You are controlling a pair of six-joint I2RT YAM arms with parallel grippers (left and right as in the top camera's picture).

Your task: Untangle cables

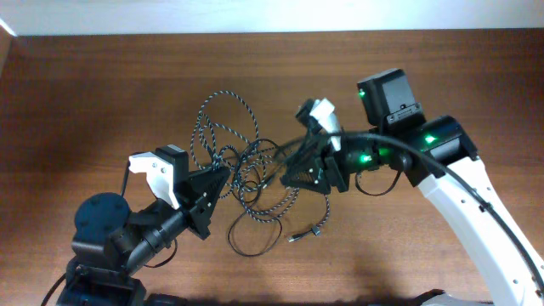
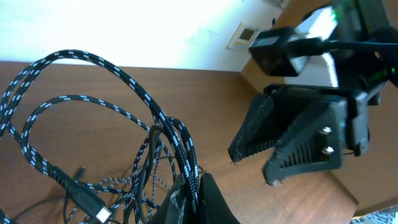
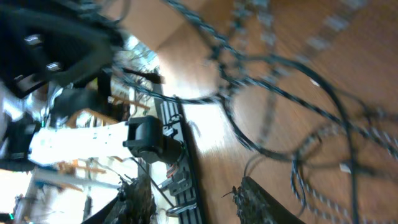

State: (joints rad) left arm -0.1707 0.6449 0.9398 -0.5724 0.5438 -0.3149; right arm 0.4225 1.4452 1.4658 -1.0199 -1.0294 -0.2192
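Between both arms on the counter (image 1: 102,85), the braided cable (image 1: 223,106) and thin black cable (image 1: 242,252) lie knotted. The left end effector (image 2: 189,186) pinches a braided strand; the right end effector (image 2: 252,169) gapes open nearby. Separation looks barely begun. Next, the right likely needs the black cord.

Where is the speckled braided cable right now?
Overhead view: the braided cable lies in loops centre-frame, between the left claw, which pinches it, and the open right claw.
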